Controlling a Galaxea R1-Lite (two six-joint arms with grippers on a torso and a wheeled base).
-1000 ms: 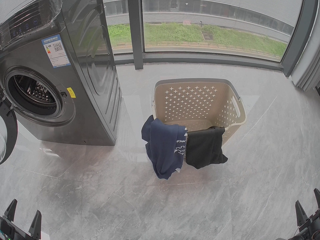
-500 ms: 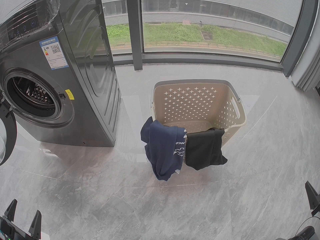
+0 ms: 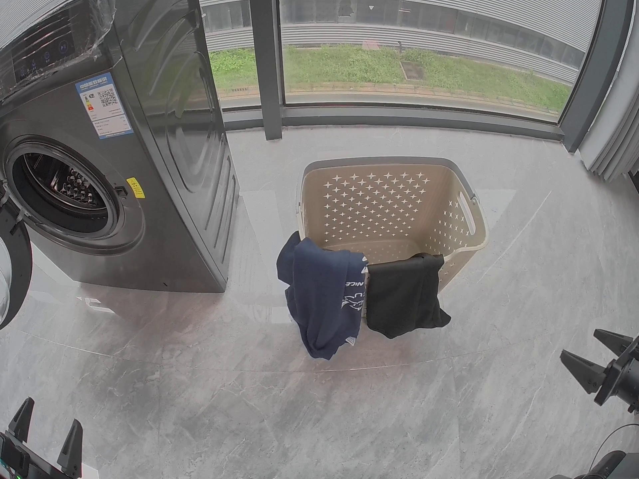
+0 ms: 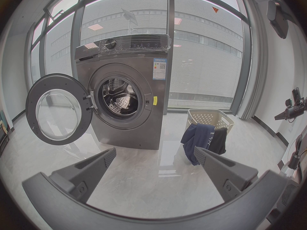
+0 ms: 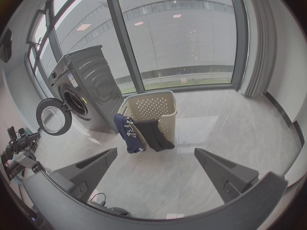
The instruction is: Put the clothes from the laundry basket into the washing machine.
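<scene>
Left gripper (image 3: pixel 48 426) and right gripper (image 3: pixel 584 344) both sit wide open, holding nothing. Navy shirt (image 3: pixel 323 294) and black shirt (image 3: pixel 403 294) hang over the basket (image 3: pixel 393 166) front rim, right of the washer (image 3: pixel 166 134) with its door (image 4: pixel 57 109) open.

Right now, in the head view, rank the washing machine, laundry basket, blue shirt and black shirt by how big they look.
1. washing machine, though cut off at the edge
2. laundry basket
3. blue shirt
4. black shirt, like the blue one draped over the rim
</scene>
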